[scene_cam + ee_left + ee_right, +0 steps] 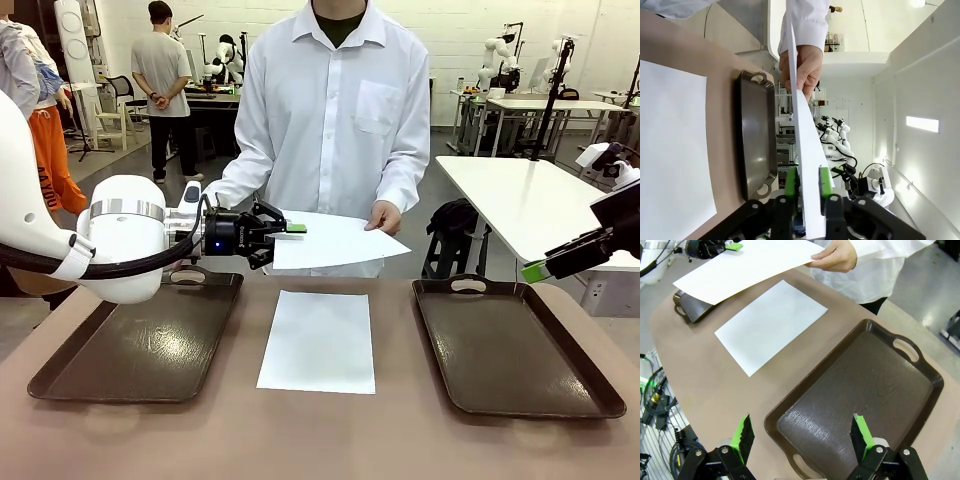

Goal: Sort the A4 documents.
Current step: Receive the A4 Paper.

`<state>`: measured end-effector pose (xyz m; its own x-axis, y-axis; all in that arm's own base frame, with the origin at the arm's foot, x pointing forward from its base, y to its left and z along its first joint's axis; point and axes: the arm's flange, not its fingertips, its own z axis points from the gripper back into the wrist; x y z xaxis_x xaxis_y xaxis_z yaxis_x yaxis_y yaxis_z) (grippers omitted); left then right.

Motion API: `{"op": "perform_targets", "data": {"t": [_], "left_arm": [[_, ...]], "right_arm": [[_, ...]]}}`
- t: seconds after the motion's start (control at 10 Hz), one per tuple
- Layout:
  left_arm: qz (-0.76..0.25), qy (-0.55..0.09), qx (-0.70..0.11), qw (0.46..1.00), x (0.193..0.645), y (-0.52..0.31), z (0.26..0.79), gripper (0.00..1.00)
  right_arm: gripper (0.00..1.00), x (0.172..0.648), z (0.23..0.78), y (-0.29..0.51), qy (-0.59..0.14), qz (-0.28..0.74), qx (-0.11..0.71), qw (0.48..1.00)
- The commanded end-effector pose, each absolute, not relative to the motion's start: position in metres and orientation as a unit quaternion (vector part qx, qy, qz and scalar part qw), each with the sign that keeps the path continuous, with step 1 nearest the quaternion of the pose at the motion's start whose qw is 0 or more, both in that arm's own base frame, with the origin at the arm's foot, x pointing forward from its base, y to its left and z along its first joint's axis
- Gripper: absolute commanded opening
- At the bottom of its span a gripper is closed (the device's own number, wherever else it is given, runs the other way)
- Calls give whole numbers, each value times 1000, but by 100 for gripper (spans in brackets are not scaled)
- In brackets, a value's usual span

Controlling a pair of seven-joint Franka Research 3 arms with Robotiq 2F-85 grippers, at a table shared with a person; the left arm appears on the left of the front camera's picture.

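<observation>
One A4 document (pixel 335 240) hangs in the air above the table's far edge. My left gripper (pixel 292 230) is shut on its left corner, and a person's hand (pixel 385 215) holds its right side. In the left wrist view this sheet (pixel 805 145) runs edge-on between the green pads (pixel 790 182) of the left gripper (pixel 807 185). A second A4 document (pixel 318 340) lies flat on the table between the two trays. My right gripper (pixel 535 270) hovers open over the right tray (pixel 865 385), with nothing between its fingers (pixel 743 432).
Two dark brown handled trays flank the flat sheet: the left tray (pixel 140 345) and the right tray (pixel 510 350), both bare. The person in a white shirt (pixel 330 110) stands at the far side. A white table (pixel 520 200) stands behind on the right.
</observation>
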<state>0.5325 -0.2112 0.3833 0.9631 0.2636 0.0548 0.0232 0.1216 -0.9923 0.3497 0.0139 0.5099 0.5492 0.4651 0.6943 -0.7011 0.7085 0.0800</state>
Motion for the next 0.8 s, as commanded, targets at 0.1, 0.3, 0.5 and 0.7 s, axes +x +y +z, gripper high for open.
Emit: {"op": "perform_targets", "data": {"t": [0.1,0.3,0.5,0.7], "left_arm": [[92,-121,-664,732,530,-210,382,0],[89,-122,-665,732,530,-208,382,0],[88,-123,-663,733,530,-207,381,0],[77,-116,-654,744,531,-208,383,0]], "right_arm": [[100,352,507,13,-333,342,186,859],[100,352,507,13,-333,342,186,859],[100,352,507,13,-333,342,186,859],[100,352,507,13,-333,342,186,859]]}}
